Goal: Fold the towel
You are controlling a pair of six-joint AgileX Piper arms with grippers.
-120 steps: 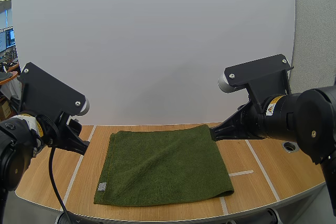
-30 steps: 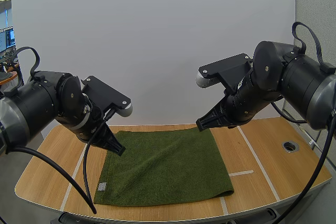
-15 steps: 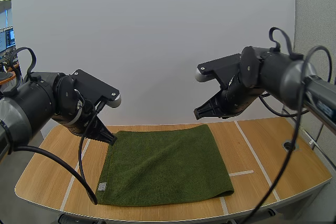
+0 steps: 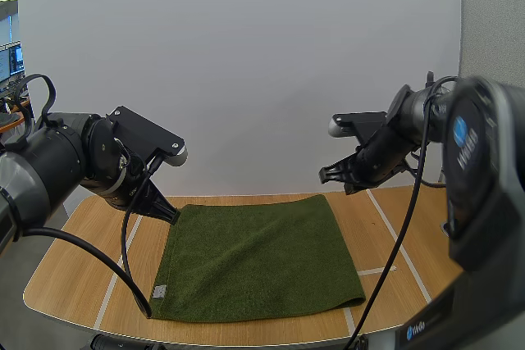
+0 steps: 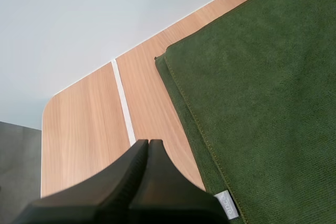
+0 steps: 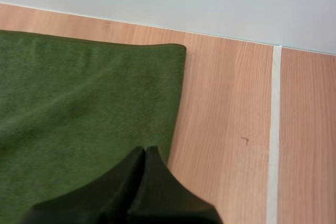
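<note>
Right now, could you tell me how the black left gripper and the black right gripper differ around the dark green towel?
The left gripper hangs at the dark green towel's far left corner; the right gripper hangs about as high by the far right corner. The left gripper's tips point over bare wooden table, the right gripper's over towel. Both are shut and empty.

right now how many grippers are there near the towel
2. The left gripper, shut, is by the towel's far left corner; the right gripper, shut, hangs above its far right corner.
</note>
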